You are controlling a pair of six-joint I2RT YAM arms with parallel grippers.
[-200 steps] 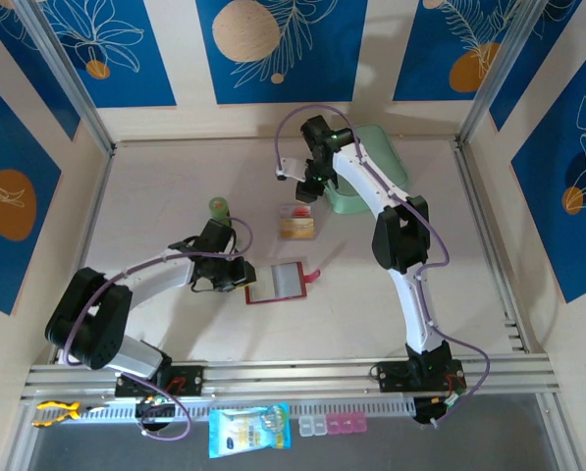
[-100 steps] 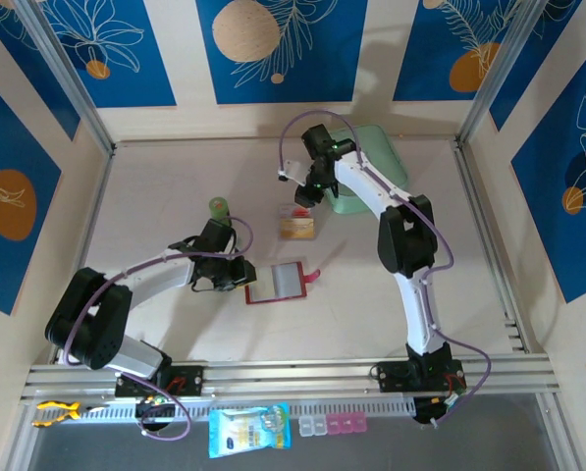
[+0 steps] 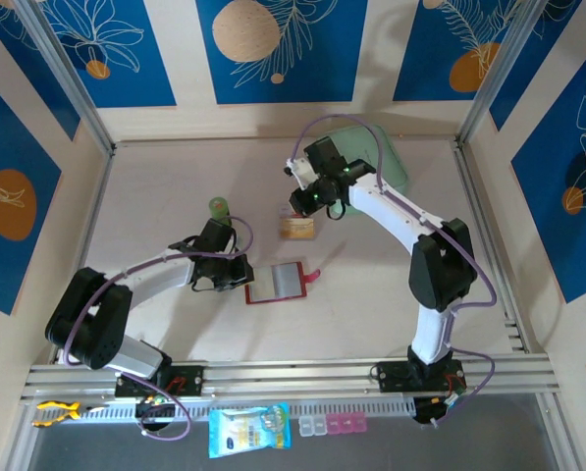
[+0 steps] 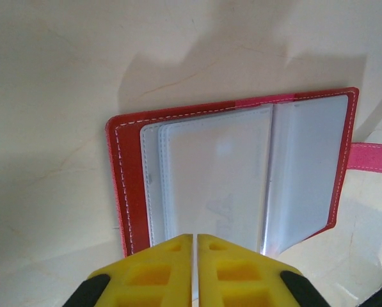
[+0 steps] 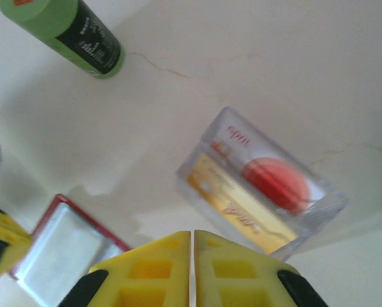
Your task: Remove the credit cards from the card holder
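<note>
The card holder [image 3: 281,282] lies open on the table, dark red with pale clear sleeves [image 4: 229,173] and a snap tab [image 4: 373,157] to one side. My left gripper [image 3: 243,278] is shut, its yellow fingertips [image 4: 195,240] over the holder's near edge. The credit cards [image 3: 296,228] lie on the table just beyond the holder: a tan-orange card [image 5: 238,203] overlapped by a white one with a red disc [image 5: 277,182]. My right gripper [image 3: 307,200] hovers shut well above them, nothing between its fingertips [image 5: 192,238].
A green bottle [image 3: 218,207] [image 5: 69,29] stands left of the cards, close behind my left arm. The mint-green zip pouch [image 3: 389,157] lies at the back, partly behind my right arm. Loose packets [image 3: 249,430] sit below the front rail.
My right arm has swung its gripper up and toward the cards, its elbow shifting right; the gripper now covers the far card. The left arm and the holder have not moved.
</note>
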